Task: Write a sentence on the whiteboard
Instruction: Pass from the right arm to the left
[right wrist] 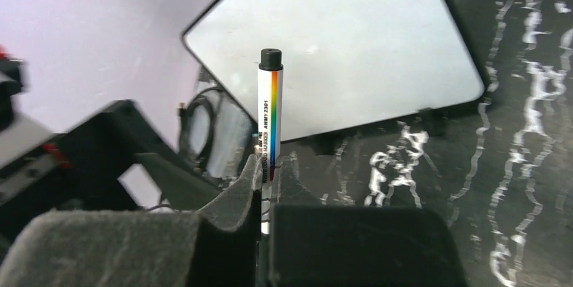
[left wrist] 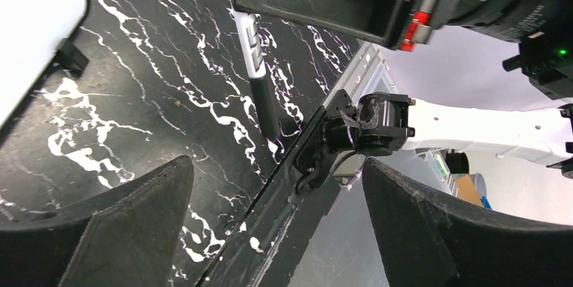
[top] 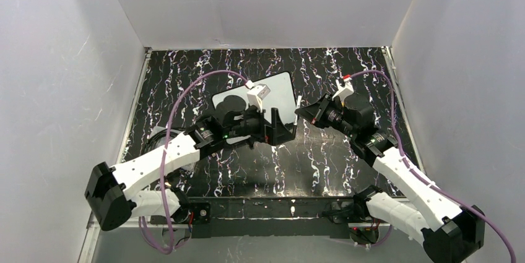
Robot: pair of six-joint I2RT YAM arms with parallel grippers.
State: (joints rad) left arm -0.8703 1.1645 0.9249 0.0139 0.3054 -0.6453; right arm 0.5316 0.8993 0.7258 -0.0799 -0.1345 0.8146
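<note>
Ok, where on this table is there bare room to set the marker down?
Bare table along the back wall behind the whiteboard, and near-centre between the arms. Crowded at the whiteboard's front edge, where the open left hand faces the right hand holding the marker.

Soft, even light falls from above in the overhead view; the walls (top: 62, 59) read pale grey, shadows faint. In the left wrist view the whiteboard (left wrist: 27, 23) at ten o'clock burns out to plain white. In the right wrist view the right gripper (right wrist: 265, 182) at six o'clock is blurred, the marker (right wrist: 270, 105) sharp.
</note>
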